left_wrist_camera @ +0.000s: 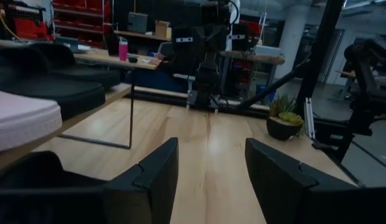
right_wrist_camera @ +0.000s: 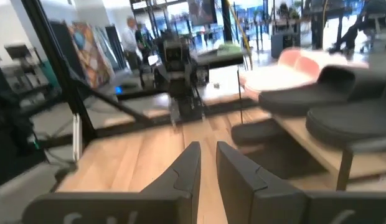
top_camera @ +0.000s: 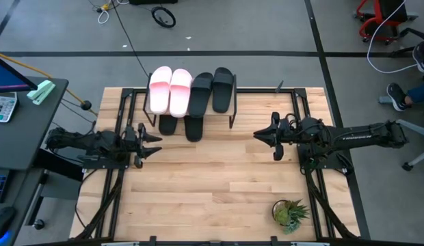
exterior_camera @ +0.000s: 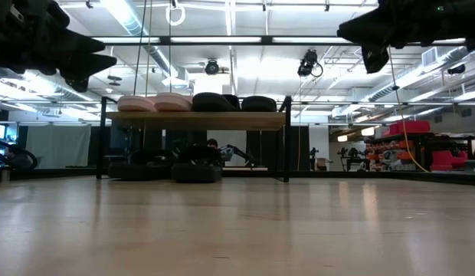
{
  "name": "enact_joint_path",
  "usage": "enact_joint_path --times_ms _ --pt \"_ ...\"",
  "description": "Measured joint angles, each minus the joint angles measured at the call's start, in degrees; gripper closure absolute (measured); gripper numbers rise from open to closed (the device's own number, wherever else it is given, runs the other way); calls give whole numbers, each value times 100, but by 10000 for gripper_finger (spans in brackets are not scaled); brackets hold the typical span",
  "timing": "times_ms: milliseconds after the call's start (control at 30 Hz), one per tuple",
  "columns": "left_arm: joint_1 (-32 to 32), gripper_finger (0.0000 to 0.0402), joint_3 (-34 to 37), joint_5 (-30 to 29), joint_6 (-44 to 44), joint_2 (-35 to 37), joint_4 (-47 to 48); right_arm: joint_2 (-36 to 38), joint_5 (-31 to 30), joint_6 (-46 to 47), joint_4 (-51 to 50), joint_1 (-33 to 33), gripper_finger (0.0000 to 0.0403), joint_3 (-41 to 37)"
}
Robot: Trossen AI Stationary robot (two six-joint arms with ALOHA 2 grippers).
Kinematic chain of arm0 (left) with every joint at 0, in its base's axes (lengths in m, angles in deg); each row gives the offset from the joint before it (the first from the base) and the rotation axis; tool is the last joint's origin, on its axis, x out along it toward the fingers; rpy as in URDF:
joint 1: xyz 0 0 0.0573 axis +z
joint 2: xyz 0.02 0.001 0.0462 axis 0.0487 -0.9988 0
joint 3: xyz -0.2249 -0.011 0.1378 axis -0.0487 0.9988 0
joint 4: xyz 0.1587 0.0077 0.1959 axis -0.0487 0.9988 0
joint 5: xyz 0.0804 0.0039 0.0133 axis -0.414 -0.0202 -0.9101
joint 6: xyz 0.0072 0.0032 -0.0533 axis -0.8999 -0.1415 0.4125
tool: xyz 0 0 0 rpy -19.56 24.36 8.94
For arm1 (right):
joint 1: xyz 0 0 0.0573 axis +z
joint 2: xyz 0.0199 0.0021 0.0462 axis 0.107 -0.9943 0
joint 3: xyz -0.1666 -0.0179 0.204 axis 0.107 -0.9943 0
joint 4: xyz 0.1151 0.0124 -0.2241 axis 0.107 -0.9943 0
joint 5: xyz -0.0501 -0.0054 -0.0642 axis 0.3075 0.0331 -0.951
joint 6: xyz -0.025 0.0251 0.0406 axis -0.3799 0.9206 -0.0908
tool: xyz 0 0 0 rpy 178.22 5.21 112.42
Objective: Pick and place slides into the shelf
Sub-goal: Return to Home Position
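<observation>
- Far side of the surface point(top_camera: 219, 184): shelf point(exterior_camera: 222, 120), its plank top carrying two pale pink slides point(top_camera: 161, 89) and two upper black slides point(top_camera: 202, 92) (ends overhanging the near edge).
- Two lower black slides point(top_camera: 193, 128) lie beneath it.
- Left gripper point(top_camera: 156, 143): near the shelf's leg, fingers about half open, empty.
- Right gripper point(top_camera: 258, 135): well apart from the shelf, fingers narrowly parted, empty.
- Hazard: a wide swing of the left arm homeward would likely clip that leg, and the jolt could tip the overhanging slides.

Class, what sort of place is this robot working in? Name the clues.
Likely a robotics lab or workshop: left gripper and right gripper over a wooden table, red storage racks, ceiling strip lights.
</observation>
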Motion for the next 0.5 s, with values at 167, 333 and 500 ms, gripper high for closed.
enact_joint_path --times_ms 167,333,500 --pt "0 211 0 -1 147 -2 162 -60 -2 83 -193 0 346 -70" --pt "-2 207 0 -2 145 -2 155 184 -4 86 -168 -2 345 -273" --pt "-2 205 0 -1 144 -2 154 572 -4 62 -123 30 346 -337"
